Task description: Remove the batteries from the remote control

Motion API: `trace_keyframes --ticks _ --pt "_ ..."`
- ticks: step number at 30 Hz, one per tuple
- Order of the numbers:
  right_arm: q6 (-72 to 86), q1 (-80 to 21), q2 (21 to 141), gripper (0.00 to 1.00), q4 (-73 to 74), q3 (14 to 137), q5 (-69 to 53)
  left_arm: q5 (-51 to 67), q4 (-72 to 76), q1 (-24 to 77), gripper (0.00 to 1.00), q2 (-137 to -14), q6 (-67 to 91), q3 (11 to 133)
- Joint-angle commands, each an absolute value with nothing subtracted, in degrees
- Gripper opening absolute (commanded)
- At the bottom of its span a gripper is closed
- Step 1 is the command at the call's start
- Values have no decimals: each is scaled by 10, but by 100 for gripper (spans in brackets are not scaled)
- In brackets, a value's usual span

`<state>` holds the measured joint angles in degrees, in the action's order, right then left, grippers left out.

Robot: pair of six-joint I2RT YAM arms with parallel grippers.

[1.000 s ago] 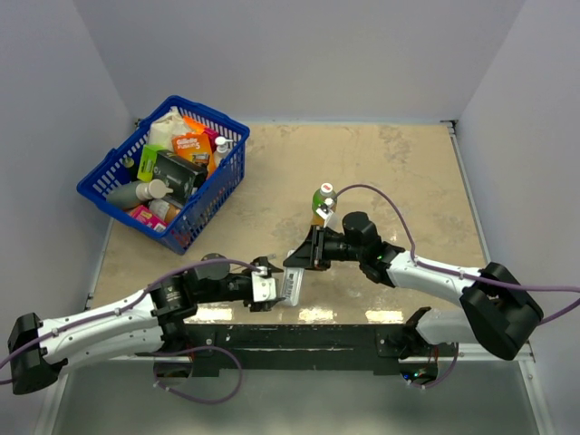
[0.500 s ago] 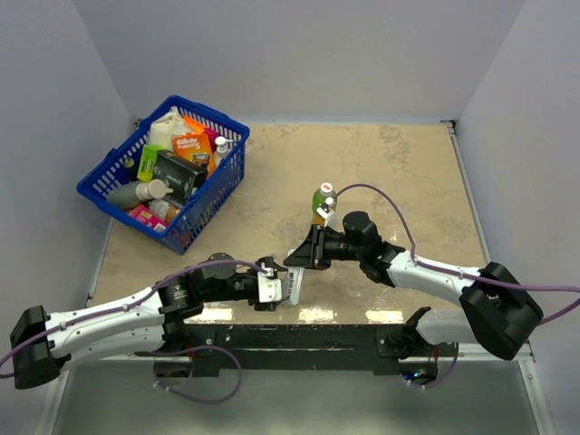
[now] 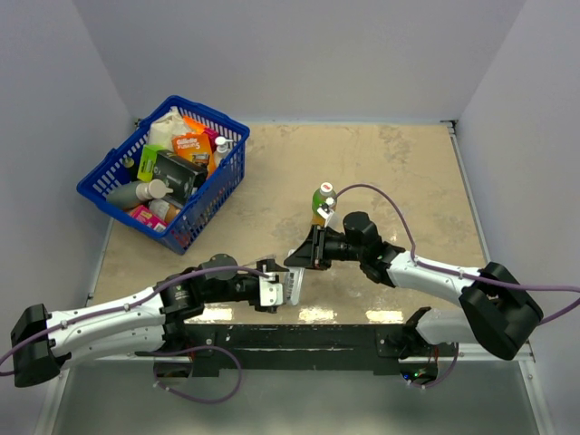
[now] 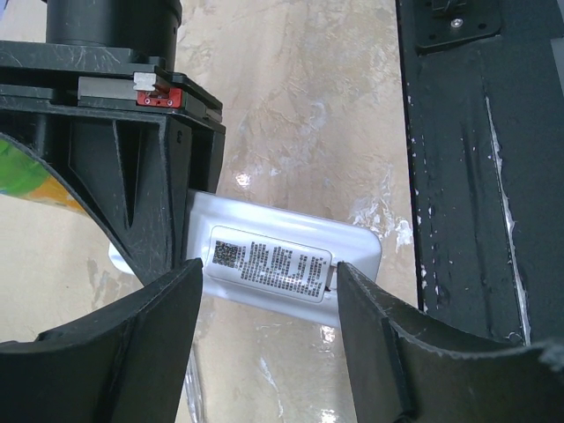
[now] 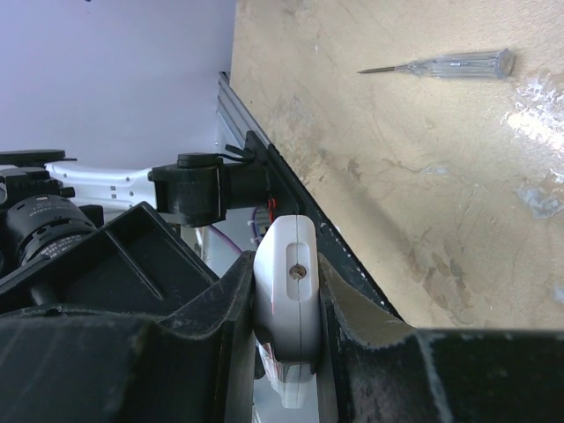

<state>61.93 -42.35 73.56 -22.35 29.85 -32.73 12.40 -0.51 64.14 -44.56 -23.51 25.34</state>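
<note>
left wrist view: the left end effector is open at the remote control, its label face turned to the lens, while the right end effector pinches the other end edge-on. the bar hangs between them over the near edge of the counter. no batteries show, and i can't tell which way the recess faces. i'd say one grip should hold firm while the other works the back, low over the counter so nothing rolls off.
</note>
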Motion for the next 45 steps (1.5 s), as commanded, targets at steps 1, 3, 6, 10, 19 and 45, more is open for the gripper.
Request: trace_keyframes --ticks 1,3,6,10,19,45 --pt "636 -425 732 0 -268 301 -357 98 3 642 66 -446 -260 254" --pt "636 -425 730 0 -268 300 -357 97 4 642 66 -447 -261 254" --pt "637 -425 729 0 -268 299 -357 91 1 642 66 -452 -263 253" --pt "637 -425 722 0 -265 296 -357 76 1 642 66 -446 -265 248" --pt "639 -427 715 0 -266 287 -358 40 12 642 66 -446 -267 246" --pt "657 -449 719 0 -294 258 -338 23 80 642 65 -489 -243 252"
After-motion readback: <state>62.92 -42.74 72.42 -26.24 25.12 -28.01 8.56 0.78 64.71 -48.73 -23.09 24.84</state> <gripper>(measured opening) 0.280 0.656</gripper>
